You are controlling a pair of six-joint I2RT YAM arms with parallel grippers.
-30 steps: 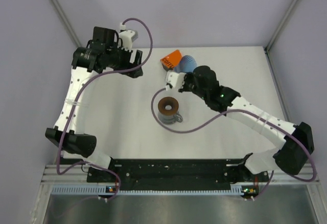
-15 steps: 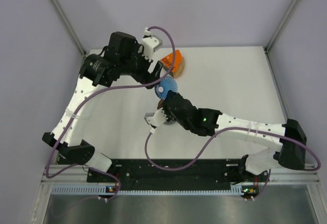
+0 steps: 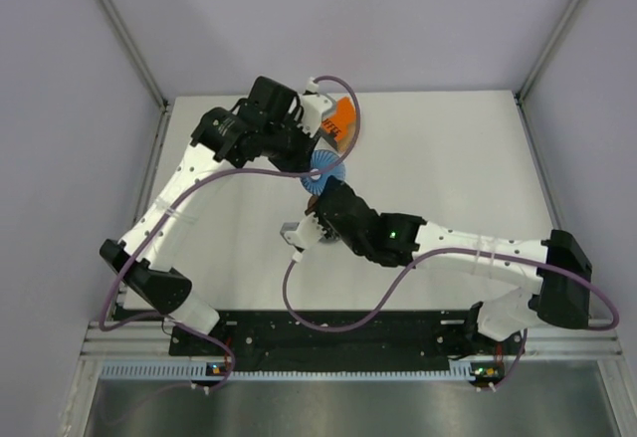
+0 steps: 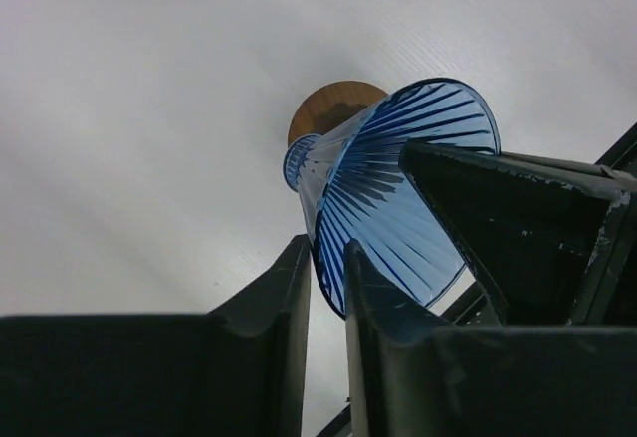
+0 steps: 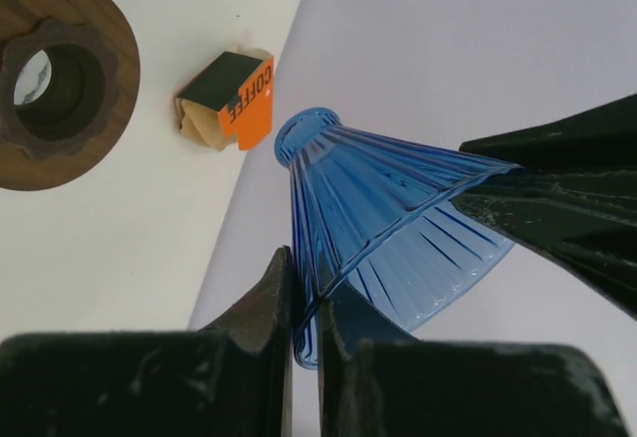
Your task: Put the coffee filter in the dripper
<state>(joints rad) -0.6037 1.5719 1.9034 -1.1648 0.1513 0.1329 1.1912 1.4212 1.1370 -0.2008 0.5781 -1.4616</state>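
Dripper (image 3: 326, 170) up off the desk (image 3: 448, 148), near its middle. Box (image 3: 343, 116) behind it on the desk. Ring (image 5: 60, 79) just before it, lower.

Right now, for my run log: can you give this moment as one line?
right pincer: shut on dripper rim | left pincer: straddling same rim, grip unclear | coffee filter: none in dripper

The word "COFFEE" stands in dark capitals on the orange face of the box (image 5: 234, 99), seen from the right wrist. From above, the same lettering is partly hidden.
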